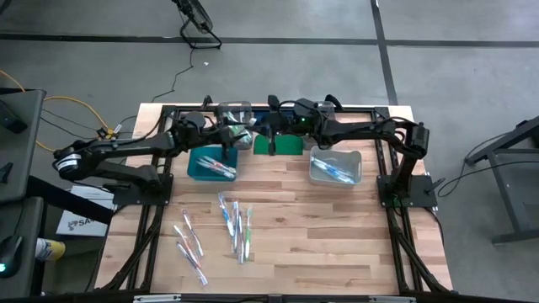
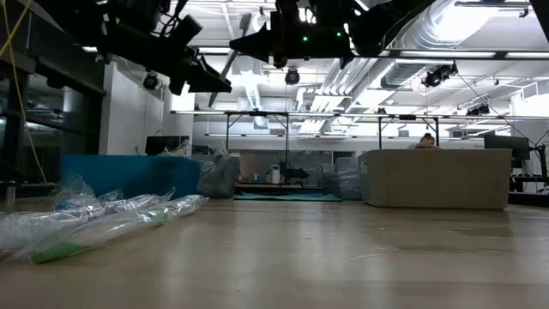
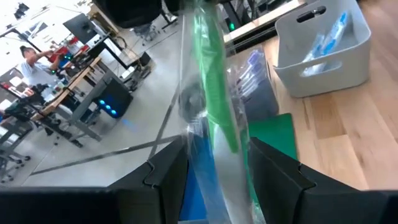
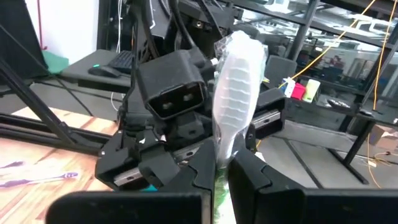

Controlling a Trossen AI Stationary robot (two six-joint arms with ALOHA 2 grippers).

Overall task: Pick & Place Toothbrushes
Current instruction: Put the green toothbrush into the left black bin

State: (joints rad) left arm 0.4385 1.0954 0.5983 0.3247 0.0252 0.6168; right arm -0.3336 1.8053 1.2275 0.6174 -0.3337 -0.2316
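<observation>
1. Above the table's far edge in the high view, we see the left gripper (image 1: 226, 128) and right gripper (image 1: 271, 124) meeting; loose toothbrushes (image 1: 233, 220) lie well apart, others in the teal bin (image 1: 210, 162) and grey bin (image 1: 335, 164).
2. Low view: only wrapped brushes (image 2: 111, 219) on the tabletop; grippers visible above.
3. Left wrist: fingers (image 3: 168, 171) still open around a wrapped green toothbrush (image 3: 214, 93).
4. Right wrist: pressed together on its wrapper (image 4: 235, 93); risk: opposing pulls tear it or the brush drops.
</observation>
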